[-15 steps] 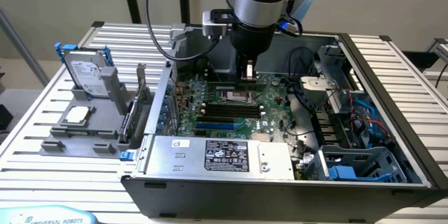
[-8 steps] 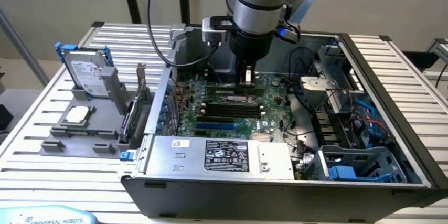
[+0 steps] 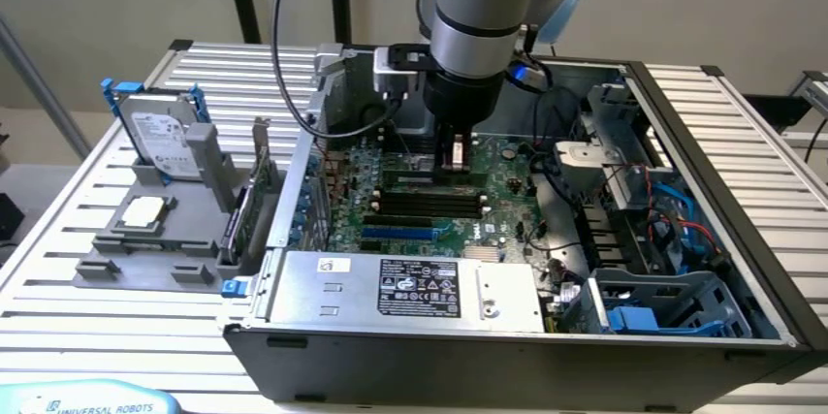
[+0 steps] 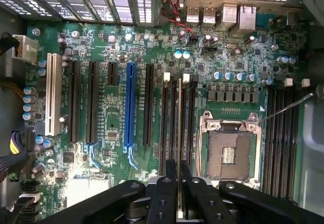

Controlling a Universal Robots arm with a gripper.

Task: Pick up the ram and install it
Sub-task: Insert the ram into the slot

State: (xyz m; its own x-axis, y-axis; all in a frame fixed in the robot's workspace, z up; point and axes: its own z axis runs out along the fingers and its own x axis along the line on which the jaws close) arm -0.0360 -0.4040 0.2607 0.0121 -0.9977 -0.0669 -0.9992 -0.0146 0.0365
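The arm is down inside the open computer case, which sits on the slatted desk, and the gripper hangs over the middle of the motherboard. In the wrist view the fingers are clenched on the ram, seen edge-on as a thin line running straight along the row of black memory slots beside the empty processor socket. So the stick is held upright in the grip, right above or just entering one of those slots; whether it has touched the slot I cannot tell. The risk from here, as I judge it: if the stick is a hair off to one side it lands on the plastic wall between two slots, and pushing down then would bend the board or tip the stick in the grip. A notch turned the wrong way would jam it too. The wrist view gives the line-up of stick and slot. The exterior view shows the stick below the fingers and the black slots in front of it, and gives the wider scene: the power supply along the case's near edge, and a grey parts holder toward the desk's edge on the exterior view's left, carrying a hard drive and a square silver chip.
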